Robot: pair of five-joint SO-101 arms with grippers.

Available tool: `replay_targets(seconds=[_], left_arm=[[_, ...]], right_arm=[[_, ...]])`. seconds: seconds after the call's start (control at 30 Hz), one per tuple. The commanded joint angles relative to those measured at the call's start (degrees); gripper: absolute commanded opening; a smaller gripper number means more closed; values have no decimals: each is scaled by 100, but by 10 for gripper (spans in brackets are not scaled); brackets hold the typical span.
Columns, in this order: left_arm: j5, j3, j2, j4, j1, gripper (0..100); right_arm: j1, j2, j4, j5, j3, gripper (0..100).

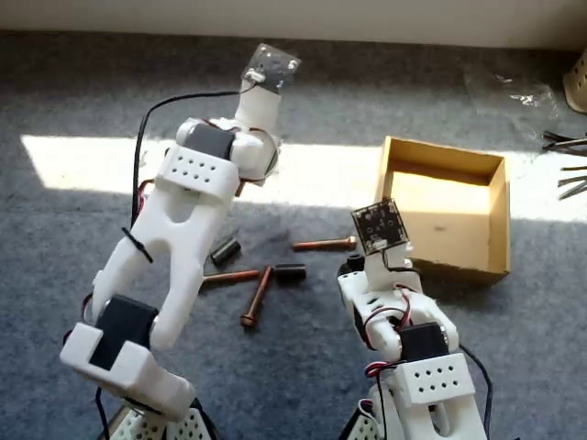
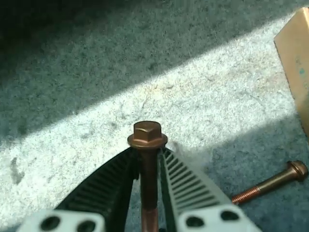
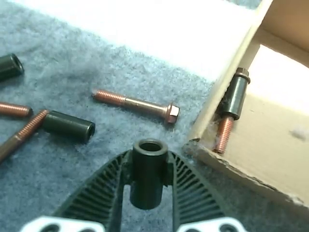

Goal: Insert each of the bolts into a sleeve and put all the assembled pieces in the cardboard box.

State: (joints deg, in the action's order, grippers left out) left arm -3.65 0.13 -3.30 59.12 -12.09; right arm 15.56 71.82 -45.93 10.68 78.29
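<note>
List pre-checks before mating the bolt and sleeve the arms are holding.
1. Left gripper shut on bolt: ok.
2. Right gripper shut on sleeve: ok.
3. Sleeve bore open, facing out past the fingertips: ok.
4. Bolt's threaded end leading: ok, it points down, with the head on top.
5. Bolt and bore lined up: not yet.
6. Room in cardboard box beside the assembled piece: ok.

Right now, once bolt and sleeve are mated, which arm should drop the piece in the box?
Right, probably. The right pincer, shut on a sleeve, sits beside the cardboard box; the left pincer, holding a bolt, is farther off.
</note>
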Motion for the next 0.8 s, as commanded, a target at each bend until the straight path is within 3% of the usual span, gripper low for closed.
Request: replay_targets(seconds=[0.0,0.3,0.43,0.77], left_arm=[[-9,-338,1218,114,48,11],[-35,-321,2659,1002,22,10],[-35,312,3503,967,22,10],[-44,3371,5956,-1108,57,10]], right_arm=[[40,110,145,70,-66,5],[567,110,154,70,-75,5],[787,101,330,70,-66,5],[1587,101,1077,70,-66,5]])
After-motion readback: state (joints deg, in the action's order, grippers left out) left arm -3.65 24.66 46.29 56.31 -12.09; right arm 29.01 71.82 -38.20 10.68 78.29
